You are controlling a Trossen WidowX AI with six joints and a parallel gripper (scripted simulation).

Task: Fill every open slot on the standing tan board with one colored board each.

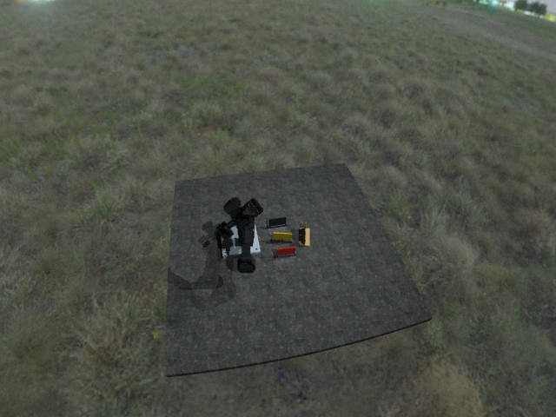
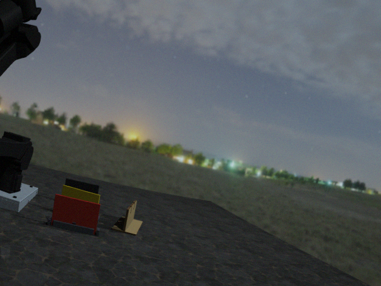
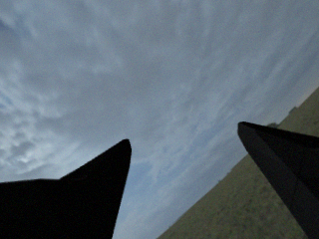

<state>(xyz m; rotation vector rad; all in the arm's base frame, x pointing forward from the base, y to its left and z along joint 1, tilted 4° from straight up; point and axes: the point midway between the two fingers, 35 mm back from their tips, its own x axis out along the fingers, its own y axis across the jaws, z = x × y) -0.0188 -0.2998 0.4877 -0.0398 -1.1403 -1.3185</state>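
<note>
Saw the gripper [image 3: 182, 136] at closest range in the wrist view, spread wide open, with sky between the two dark fingertips. Could not pick out those fingertips in the top or exterior view.

In the exterior view, met first the red board [image 2: 76, 211] [image 1: 286, 251], upright in its low dark holder [image 2: 74, 226] [image 1: 285, 256]. Just behind, found the yellow board [image 2: 80, 193] [image 1: 282, 236], also upright, partly covered by the red one. Past that, made out the black board [image 2: 82, 185] [image 1: 277, 221], likewise standing. From above, saw all three side by side in a row, with gaps between.

Near the row, on the side away from the arm, found the tan board [image 2: 130, 214] [image 1: 307, 236] standing on its flat tan base, apart from every colored board and turned crosswise to them. Noticed small slots along its top edge, too small to count surely.

Across from it, saw the black arm [image 2: 13, 162] [image 1: 246, 233] on a pale base plate [image 2: 28, 196] [image 1: 257, 248], partly cut off at the left in the exterior view. Under everything, saw the dark stone-patterned table top [image 2: 184, 252] [image 1: 292, 314]; beyond, grassland [image 2: 92, 154] [image 1: 278, 112], then blurred trees, lights and a cloudy sky.
</note>
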